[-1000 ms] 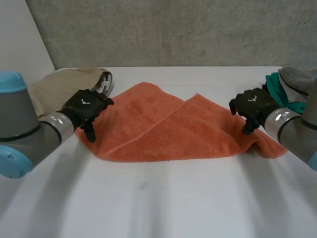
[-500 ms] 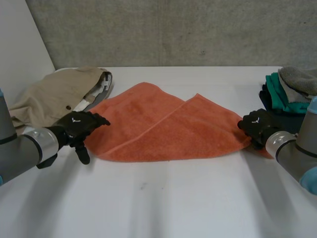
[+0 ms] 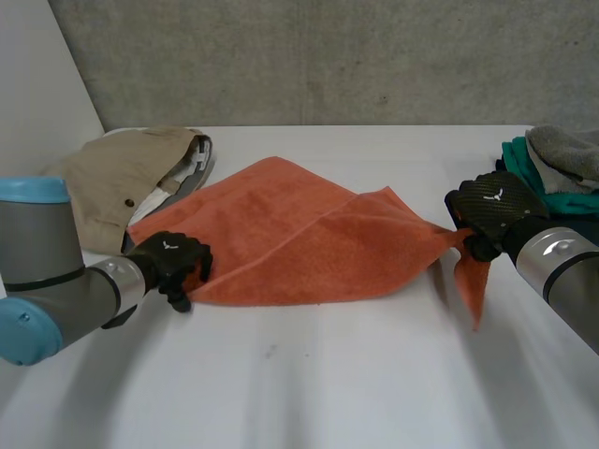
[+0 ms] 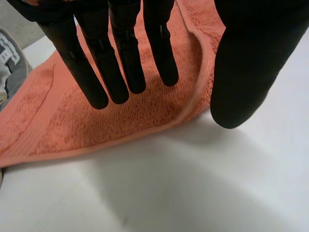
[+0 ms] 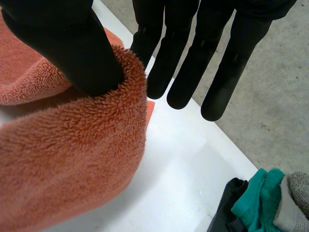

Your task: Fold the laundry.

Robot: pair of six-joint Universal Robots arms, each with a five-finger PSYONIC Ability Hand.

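Pinching a corner of the orange towel (image 3: 299, 238), right hand (image 3: 491, 210) has raised it; left hand (image 3: 173, 262) spread.

The orange towel (image 3: 299, 238) is a fluffy terry one with a flat woven band along its hem. It's sprawled across the middle of the tabletop (image 3: 309, 374), with one flap folded over so a diagonal edge runs across it. Its right corner is up off the tabletop, caught at the right hand (image 3: 491, 210) (thumb dug right into the pile), and a pointed tail dangles below. The near-left corner lies flat under the left hand (image 3: 173, 267), whose fingers are straight. Just beside the towel's left end sits a crumpled beige garment (image 3: 112, 178). A stack of green, grey and dark clothes (image 3: 552, 164) is at the far right.
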